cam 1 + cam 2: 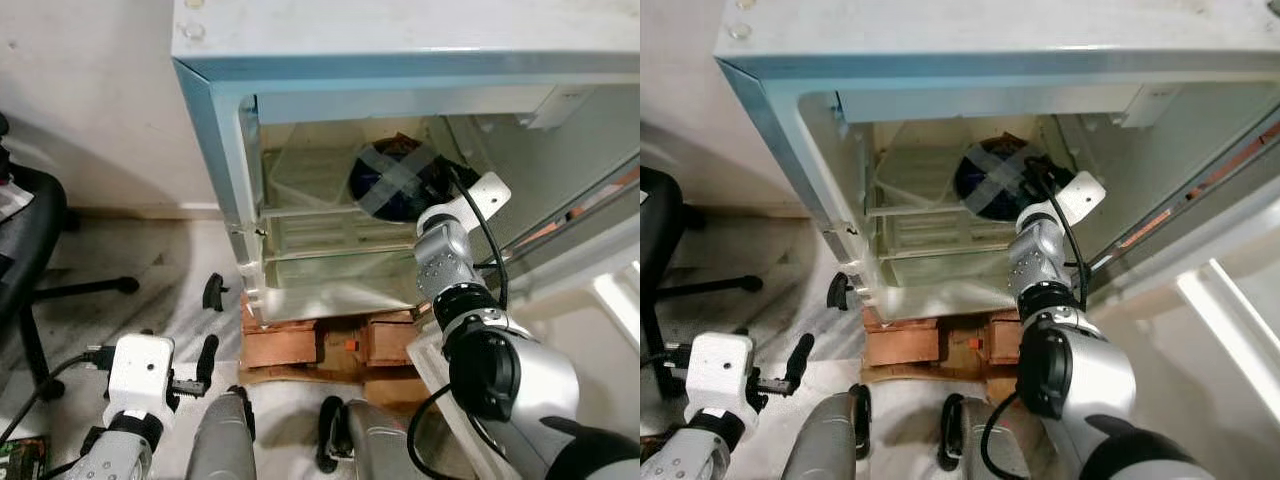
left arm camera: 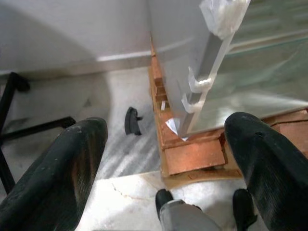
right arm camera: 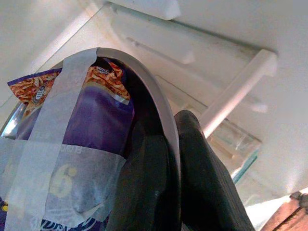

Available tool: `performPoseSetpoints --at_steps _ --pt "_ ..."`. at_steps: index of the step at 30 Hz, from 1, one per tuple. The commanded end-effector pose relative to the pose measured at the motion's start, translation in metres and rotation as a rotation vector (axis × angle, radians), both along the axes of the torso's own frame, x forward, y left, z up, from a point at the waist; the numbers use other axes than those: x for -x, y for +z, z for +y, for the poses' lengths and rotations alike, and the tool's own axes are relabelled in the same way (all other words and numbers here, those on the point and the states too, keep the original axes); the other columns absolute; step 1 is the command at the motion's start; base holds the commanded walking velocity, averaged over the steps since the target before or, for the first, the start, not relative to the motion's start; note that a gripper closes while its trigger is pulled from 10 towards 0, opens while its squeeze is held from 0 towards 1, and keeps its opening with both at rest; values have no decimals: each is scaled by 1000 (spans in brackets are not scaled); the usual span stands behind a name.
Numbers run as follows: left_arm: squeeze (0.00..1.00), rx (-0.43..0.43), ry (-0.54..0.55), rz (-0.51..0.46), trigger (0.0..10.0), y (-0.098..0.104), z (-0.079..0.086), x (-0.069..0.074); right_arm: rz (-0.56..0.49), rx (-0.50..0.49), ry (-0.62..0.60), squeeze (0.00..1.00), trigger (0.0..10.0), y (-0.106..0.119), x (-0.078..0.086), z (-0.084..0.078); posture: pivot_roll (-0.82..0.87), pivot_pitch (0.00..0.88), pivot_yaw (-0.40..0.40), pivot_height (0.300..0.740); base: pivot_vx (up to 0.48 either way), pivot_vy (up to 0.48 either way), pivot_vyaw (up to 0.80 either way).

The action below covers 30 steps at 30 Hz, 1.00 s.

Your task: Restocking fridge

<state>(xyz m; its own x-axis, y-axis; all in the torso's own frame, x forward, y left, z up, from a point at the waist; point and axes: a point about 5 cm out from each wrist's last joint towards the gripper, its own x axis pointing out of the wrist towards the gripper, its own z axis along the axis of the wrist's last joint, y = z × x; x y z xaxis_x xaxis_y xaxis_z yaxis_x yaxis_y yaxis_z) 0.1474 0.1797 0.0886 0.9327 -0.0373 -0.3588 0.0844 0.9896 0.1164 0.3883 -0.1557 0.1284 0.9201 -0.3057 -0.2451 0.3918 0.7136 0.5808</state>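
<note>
An open fridge (image 1: 225,150) stands ahead with glass shelves (image 1: 310,215) inside. My right arm reaches into it, and my right gripper (image 3: 171,163) is shut on the metal rim of a bowl (image 1: 395,180) that holds a purple snack packet (image 3: 98,125), crossed with pale tape. The bowl (image 1: 995,180) sits over the upper shelf at the fridge's right side. My left gripper (image 2: 166,159) hangs outside the fridge, open and holding nothing, well above the floor by the fridge's left corner.
The fridge rests on red bricks (image 1: 290,345). A small black piece (image 1: 214,291) lies on the marble floor to the left. A black office chair (image 1: 30,260) stands at far left. The open fridge door (image 1: 610,270) is on the right.
</note>
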Motion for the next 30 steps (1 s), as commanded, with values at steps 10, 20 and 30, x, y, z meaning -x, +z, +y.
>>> performPoseSetpoints --at_steps 10,20,30 --pt "0 -14 33 26 10000 1 1 7 43 -219 -81 0 10000 -2 -1 6 350 332 -108 740 0 0 0" --pt "0 -8 42 33 10000 0 -2 8 -56 -419 -40 1000 10000 13 -9 22 348 331 -121 740 0 0 0" --pt "0 0 45 24 10000 -3 -4 -3 -164 -526 64 1000 10000 18 -12 27 322 308 -129 740 0 0 0"
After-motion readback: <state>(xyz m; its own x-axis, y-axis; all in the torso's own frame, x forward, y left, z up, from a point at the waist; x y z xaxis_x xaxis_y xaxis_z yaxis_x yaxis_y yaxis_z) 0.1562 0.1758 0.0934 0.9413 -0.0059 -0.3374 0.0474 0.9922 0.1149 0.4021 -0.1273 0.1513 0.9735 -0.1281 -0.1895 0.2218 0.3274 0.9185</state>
